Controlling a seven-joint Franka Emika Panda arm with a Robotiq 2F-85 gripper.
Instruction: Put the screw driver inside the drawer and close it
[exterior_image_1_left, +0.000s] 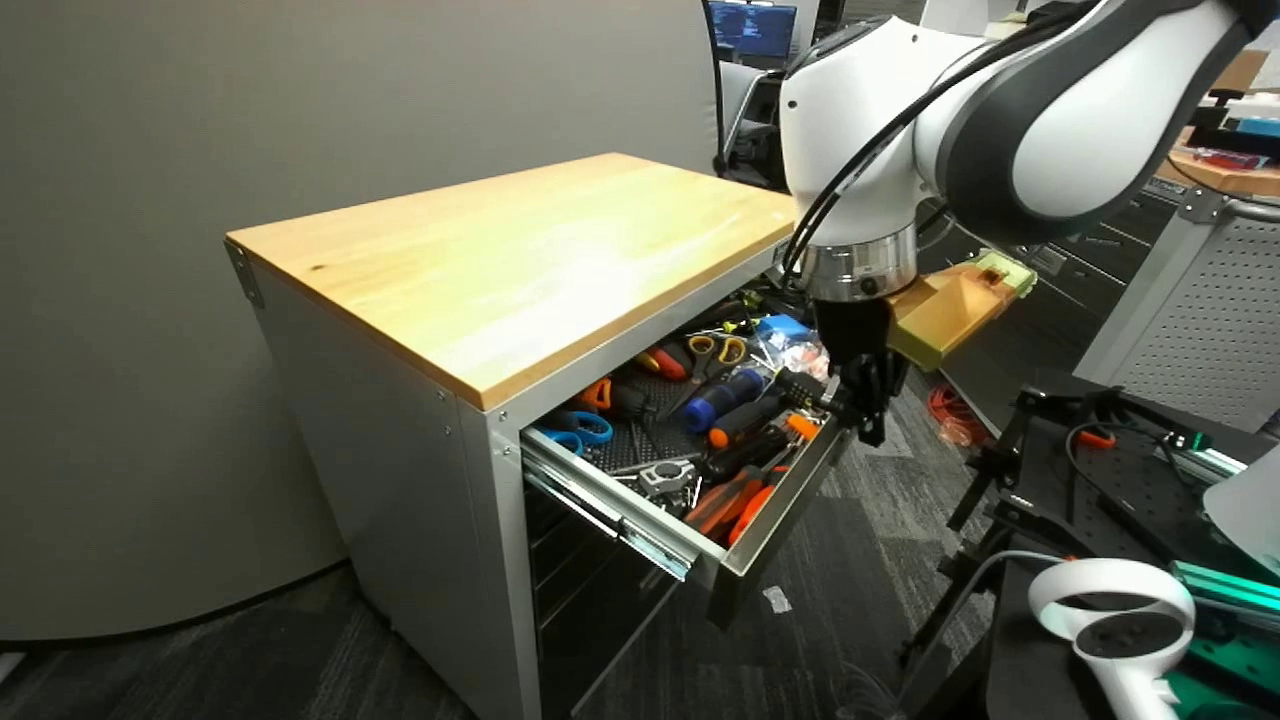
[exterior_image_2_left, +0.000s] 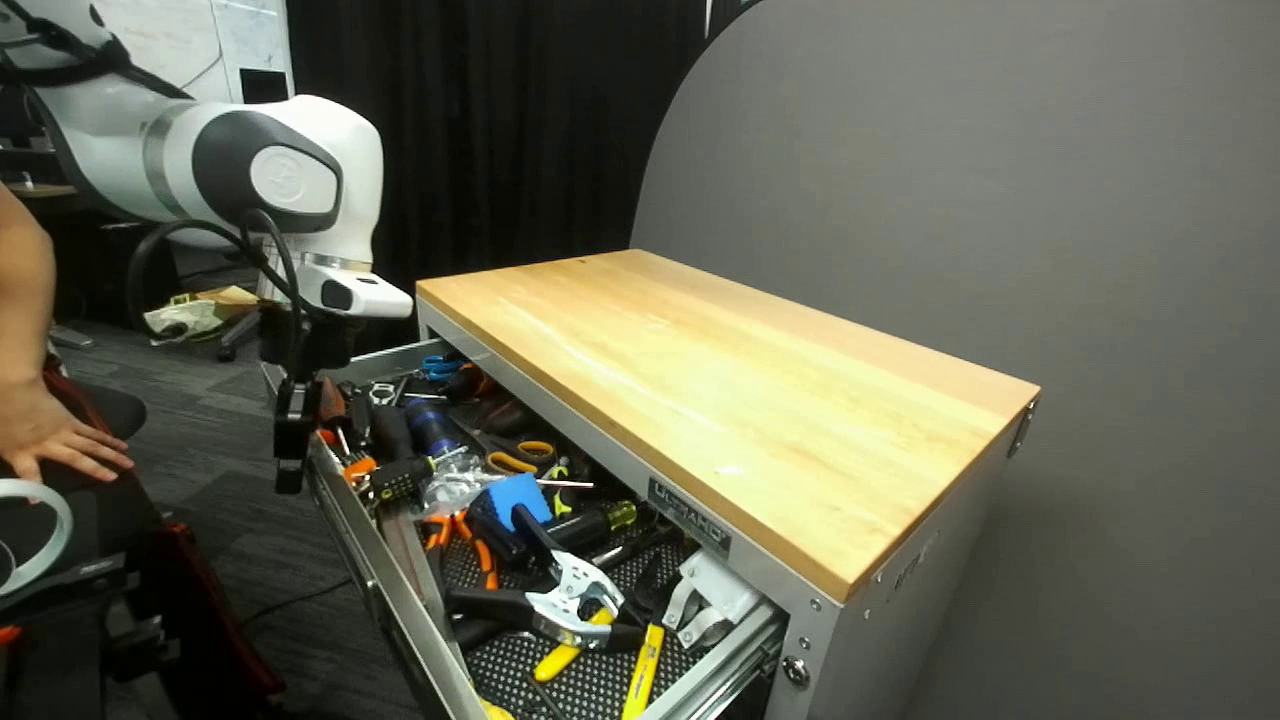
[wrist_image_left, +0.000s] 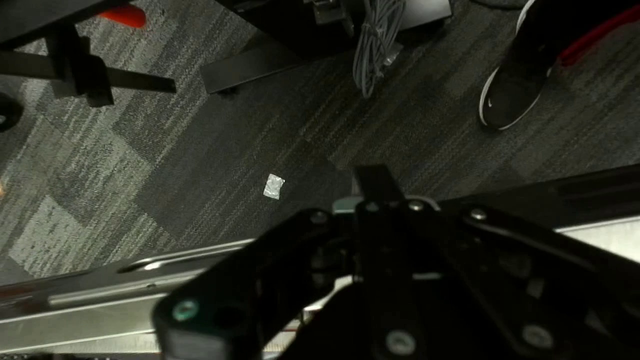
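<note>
Hand (exterior_image_2_left: 289, 478) closed and empty, near a stubby black, yellow-flecked screw driver (exterior_image_2_left: 400, 479) inside the grey drawer (exterior_image_2_left: 412, 610).

Drawer (exterior_image_2_left: 405, 615) pulled out, reachable from above; overhang and clutter limit entry.
Opening lies forward of the wood top (exterior_image_2_left: 700, 390), whose edge roofs the rear. Tools (exterior_image_1_left: 725, 400) crowd the interior; a silver clamp (exterior_image_2_left: 578, 597) stands in the way, small bare patches of mat (exterior_image_2_left: 590, 690) beside it. Gripper (exterior_image_2_left: 290, 480) hangs just outside the drawer's front, contact unclear, occupying that stretch. Open carpet (wrist_image_left: 300, 135) lies in front, with a black table (exterior_image_1_left: 1020, 640) and a person's hand (exterior_image_2_left: 65, 440) across it.
</note>
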